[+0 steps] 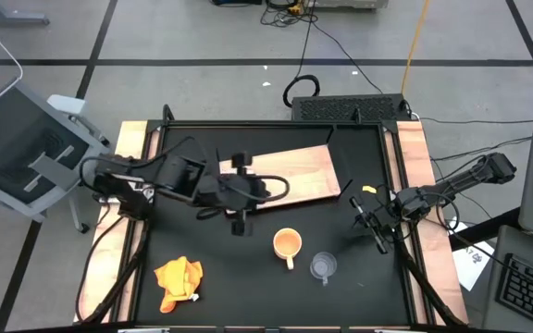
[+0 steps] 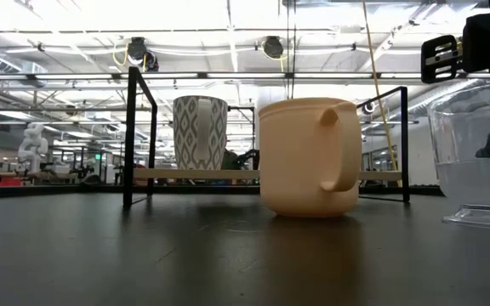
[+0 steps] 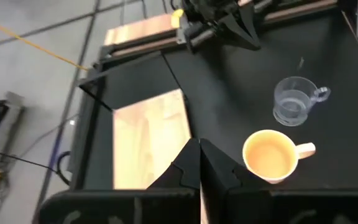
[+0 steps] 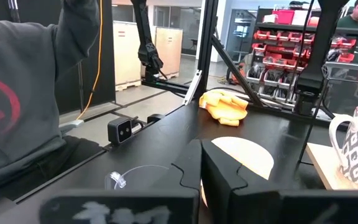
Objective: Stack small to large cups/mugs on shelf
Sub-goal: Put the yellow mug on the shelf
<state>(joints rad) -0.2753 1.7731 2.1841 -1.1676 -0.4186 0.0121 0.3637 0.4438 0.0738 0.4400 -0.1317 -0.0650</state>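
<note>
On the far left, an orange cloth (image 1: 178, 281) lies on the black tabletop (image 1: 248, 277). The left fingers (image 1: 241, 196) are pressed together and hold nothing, hovering over the wooden shelf (image 1: 299, 174). The white patterned cup (image 2: 200, 133) stands on the shelf; only the low view and the right wrist view show it clearly. Right of these fingers sit the yellow cup (image 1: 288, 245) and the glass cup (image 1: 322, 267). The right fingers (image 1: 370, 222) are closed too, just beyond the glass cup.
</note>
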